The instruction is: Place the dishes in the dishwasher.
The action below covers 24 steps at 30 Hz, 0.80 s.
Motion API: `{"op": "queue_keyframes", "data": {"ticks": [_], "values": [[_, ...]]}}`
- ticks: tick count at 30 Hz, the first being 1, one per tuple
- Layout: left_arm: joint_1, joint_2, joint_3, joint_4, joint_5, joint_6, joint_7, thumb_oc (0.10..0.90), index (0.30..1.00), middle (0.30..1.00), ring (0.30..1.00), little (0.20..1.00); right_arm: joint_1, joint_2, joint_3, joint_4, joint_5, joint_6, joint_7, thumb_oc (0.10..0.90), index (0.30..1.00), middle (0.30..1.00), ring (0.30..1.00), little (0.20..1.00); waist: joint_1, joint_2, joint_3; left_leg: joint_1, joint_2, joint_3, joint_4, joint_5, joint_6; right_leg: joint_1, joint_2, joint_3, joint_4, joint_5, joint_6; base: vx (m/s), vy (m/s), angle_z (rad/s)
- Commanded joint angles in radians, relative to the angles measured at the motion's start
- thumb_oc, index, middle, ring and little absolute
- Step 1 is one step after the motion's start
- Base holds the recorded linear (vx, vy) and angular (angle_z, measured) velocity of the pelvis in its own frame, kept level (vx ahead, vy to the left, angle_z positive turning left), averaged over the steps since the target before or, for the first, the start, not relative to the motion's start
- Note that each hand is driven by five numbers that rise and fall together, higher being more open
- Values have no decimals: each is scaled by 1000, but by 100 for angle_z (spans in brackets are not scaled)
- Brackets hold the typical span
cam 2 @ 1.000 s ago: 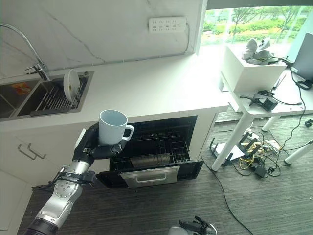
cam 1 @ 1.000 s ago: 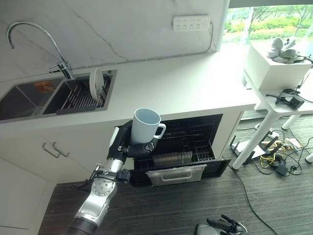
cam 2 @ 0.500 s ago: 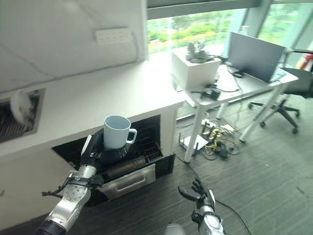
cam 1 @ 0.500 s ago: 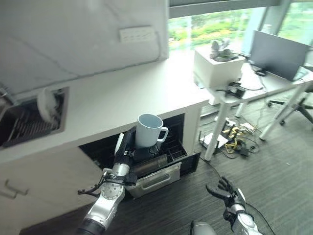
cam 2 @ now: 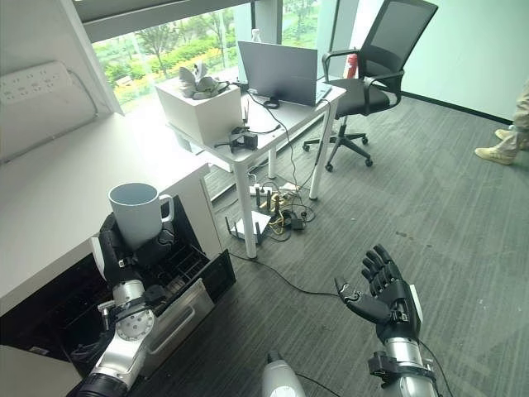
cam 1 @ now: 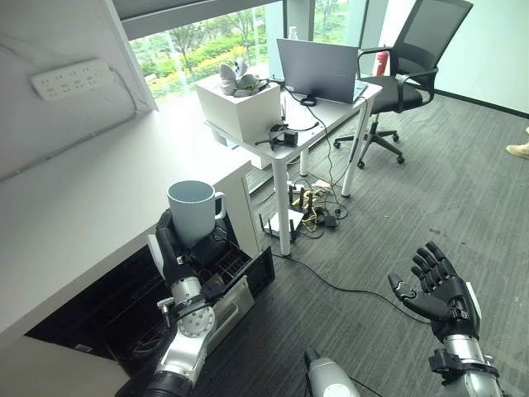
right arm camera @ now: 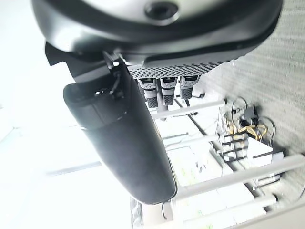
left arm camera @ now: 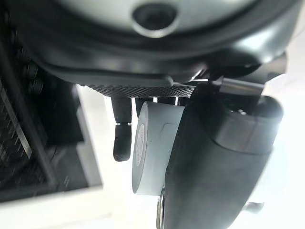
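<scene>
Your view has swung way right since a second ago, so the sink's gone and the table [cam 1: 74,207] edge plus office fill it. Dishwasher [cam 1: 216,285] sits open below. Left robot hand [cam 1: 188,246] stays wrapped round the mug [cam 1: 192,211]; right robot hand [cam 1: 436,290] is spread, empty.

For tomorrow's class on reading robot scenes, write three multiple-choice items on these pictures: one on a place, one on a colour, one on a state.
1. Where is the mug?
A. in the left hand
B. on the desk
C. on the floor

2. What colour is the mug?
A. red
B. pale blue-white
C. black

3. How is the right hand?
A. shut on a plate
B. open, holding nothing
C. gripping a chair

Key: 1 A, dark fingers wrap the mug's base; 2 B, its wall is pale; 3 B, fingers spread above the floor.
</scene>
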Motion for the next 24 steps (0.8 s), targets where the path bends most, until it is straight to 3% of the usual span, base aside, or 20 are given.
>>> {"op": "queue_keyframes", "data": {"ticks": [1,2,4,9,16,21,24], "values": [[-63,96,48,-115,172,-73,177,400,300,300,300,300,-81,-40,-23,-164,75,-132,112,800,900,900,900,900,26,-34,-22,-38,10,-101,147,-146,73,69,-58,-8,-2,-96,107,13,-16,32],[-55,108,52,-139,220,-45,220,400,300,300,300,300,-90,-53,-13,-224,111,-111,181,800,900,900,900,900,38,-36,-20,-45,7,-118,147,-143,69,73,-59,-17,-2,-97,107,9,-24,32],[-42,111,57,-158,241,-41,229,400,300,300,300,300,-107,-59,9,-255,121,-109,221,800,900,900,900,900,53,-37,-20,-53,7,-133,147,-142,66,77,-61,-27,-2,-98,109,1,-30,22],[-35,118,40,-188,298,-30,234,400,300,300,300,300,-173,-64,85,-342,125,-31,263,800,900,900,900,900,95,-41,-18,-74,5,-176,147,-136,58,90,-66,-55,-2,-103,112,19,-28,36],[-41,126,-32,-220,365,-23,204,400,300,300,300,300,-299,-56,223,-399,90,61,211,800,900,900,900,900,173,-51,-19,-120,-1,-252,147,-117,50,114,-65,-93,-2,-118,107,36,-38,49],[-30,131,-71,-235,370,-42,155,400,300,300,300,300,-348,-53,288,-424,135,77,275,800,900,900,900,900,217,-56,-23,-144,0,-300,147,-110,46,145,-61,-124,-2,-142,98,44,-29,46],[-17,132,-98,-244,383,-65,123,400,300,300,300,300,-376,-65,314,-433,107,73,224,800,900,900,900,900,245,-61,-25,-160,0,-330,147,-105,43,163,-58,-145,-2,-154,93,41,-52,57]]}}
